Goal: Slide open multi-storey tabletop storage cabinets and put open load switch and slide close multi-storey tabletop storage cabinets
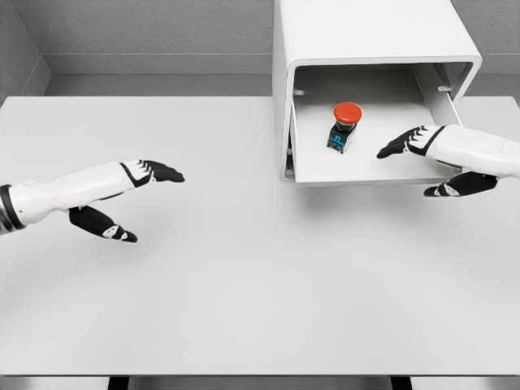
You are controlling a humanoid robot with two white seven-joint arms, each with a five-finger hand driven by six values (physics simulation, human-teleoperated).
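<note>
Load switch (344,127) sits in open drawer (366,169), upper right; small, rigid, light. Drawer front: push flat. My right hand (422,158) spread, empty, over drawer; left hand (134,195) spread, idle.

Cabinet (366,41) at upper right of frame, drawer (366,166) pulled out. Switch (344,127) with red button sits upright inside the drawer, near its middle. Right hand (418,154) at the drawer's right front corner, fingers extended over the drawer floor, thumb below the front edge, holding nothing. Left hand (134,195) at mid left, fingers spread above the counter (244,284), well apart from the cabinet.
</note>
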